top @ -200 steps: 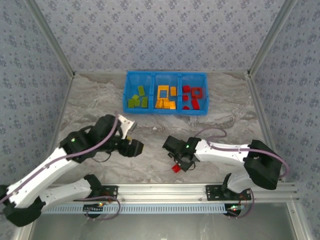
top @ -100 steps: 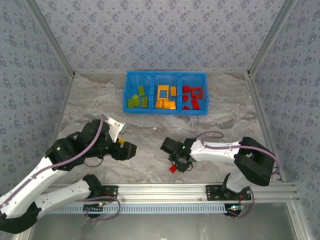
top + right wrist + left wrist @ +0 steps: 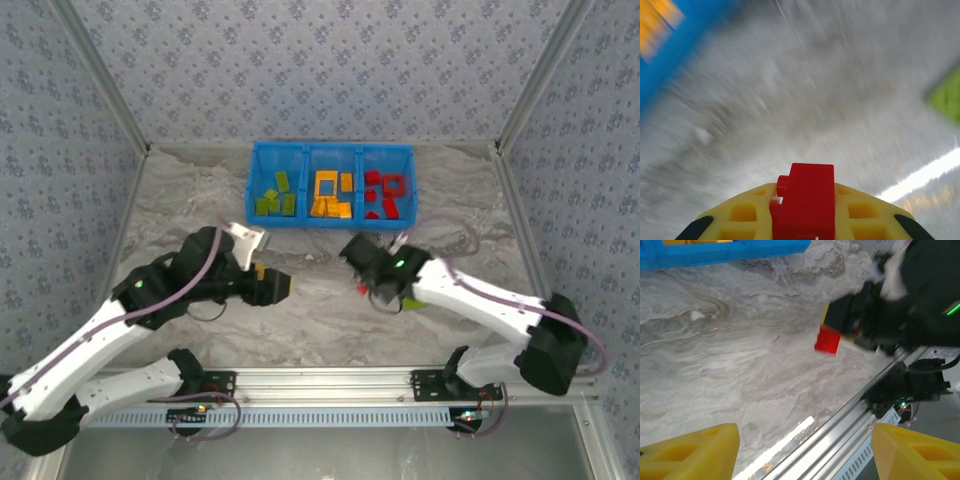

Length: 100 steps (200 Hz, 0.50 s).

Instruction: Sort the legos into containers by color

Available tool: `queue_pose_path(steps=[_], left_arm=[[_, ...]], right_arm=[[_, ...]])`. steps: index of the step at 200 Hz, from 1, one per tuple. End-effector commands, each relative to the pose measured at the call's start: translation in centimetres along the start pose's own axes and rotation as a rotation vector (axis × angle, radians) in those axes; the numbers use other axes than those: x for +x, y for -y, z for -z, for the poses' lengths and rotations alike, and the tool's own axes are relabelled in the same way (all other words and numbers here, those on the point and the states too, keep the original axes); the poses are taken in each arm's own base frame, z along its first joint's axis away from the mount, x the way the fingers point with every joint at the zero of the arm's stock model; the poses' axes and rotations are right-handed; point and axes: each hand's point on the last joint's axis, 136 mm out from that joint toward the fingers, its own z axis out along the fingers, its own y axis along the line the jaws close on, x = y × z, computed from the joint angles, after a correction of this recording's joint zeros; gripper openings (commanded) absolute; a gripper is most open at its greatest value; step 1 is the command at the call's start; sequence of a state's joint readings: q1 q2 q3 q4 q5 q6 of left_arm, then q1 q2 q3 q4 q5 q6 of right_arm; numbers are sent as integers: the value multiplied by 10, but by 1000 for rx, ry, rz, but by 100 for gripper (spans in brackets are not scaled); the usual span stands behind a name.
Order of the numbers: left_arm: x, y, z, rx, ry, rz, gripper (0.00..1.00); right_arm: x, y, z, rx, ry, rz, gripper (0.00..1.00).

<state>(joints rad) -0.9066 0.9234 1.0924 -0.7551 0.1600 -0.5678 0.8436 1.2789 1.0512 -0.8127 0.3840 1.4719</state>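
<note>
Grey marbled table [image 3: 180, 200]: blue tray [image 3: 330, 223] far centre, green lego [image 3: 414, 303] near middle.

The left arm [image 3: 120, 320] rises from the lower left of the top view with its elbow bent, and its forearm reaches right toward the middle of the frame. The left gripper [image 3: 272, 288] points right, its yellow fingers [image 3: 690, 452] spread wide with nothing between them. The right arm [image 3: 490, 305] stretches from the lower right up and to the left, sharply bent at the elbow. The right gripper [image 3: 368, 286] sits just right of centre, clamped on a red lego [image 3: 807, 197] that stands between its yellow pads [image 3: 747, 211].
</note>
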Motion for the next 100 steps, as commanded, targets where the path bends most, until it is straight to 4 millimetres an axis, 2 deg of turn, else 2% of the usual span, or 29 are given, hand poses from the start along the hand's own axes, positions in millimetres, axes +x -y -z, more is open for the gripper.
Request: queue_pose_path(steps=[1,16,23,35,38,54,73,100], left_arm=[[-44,38,-19,80,92,-24,70],[-61,45,-34,60,126,-38,70],[-70,46,-40,44,149,-37,70],[-82,48,-49,23,182,-31,70],[-85,48,-51,15,190,-27,70],[-95,53,-62,9,217,-25,71],[-99,58,-76,5,209,-18,70],[-91,64,-91,5,174,-35,70]], right_arm=[[-87,-7,6,7,225,317,13],[-123,-19,-6,-10,255,418,15],[-139,-35,-13,-63,264,456,17],[-153,-48,-32,-93,235,528,17],[-162,-59,-30,-121,249,536,17],[-174,-78,-57,-168,207,600,17],[-184,-86,-92,-150,144,624,17],[-179,-101,-133,-161,44,654,16]])
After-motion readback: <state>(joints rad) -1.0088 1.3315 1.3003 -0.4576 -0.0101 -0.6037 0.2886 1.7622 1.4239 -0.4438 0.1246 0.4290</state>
